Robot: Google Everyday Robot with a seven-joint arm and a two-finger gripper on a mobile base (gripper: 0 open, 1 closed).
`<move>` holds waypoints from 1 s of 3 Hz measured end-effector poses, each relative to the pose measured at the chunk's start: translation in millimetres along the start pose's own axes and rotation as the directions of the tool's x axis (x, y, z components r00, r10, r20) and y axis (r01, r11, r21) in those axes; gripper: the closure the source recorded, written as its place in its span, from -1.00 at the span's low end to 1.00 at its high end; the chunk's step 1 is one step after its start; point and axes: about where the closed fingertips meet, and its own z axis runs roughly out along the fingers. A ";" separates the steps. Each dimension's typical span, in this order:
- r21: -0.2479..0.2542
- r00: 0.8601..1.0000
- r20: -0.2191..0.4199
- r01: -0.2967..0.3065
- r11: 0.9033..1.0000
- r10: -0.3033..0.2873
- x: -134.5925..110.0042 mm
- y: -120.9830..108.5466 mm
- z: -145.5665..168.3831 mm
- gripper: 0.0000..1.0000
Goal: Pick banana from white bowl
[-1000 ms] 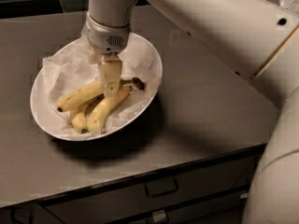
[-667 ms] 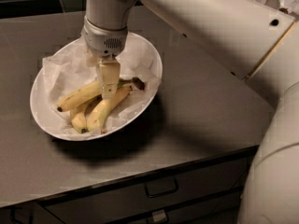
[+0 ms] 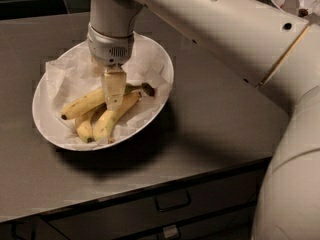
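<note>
one tool (image 3: 114,100) downward over the banana (image 3: 81,104)

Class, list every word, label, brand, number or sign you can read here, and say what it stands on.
None can be read.
The white bowl, its paper lining, the banana, the counter and the drawer front bear no print.
The robot arm is plain too; the pincer, down in the bowl over the banana, shows no marking.
</note>
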 end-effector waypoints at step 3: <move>-0.022 1.000 0.002 -0.007 1.000 0.007 0.6 1.8 10.1 -0.34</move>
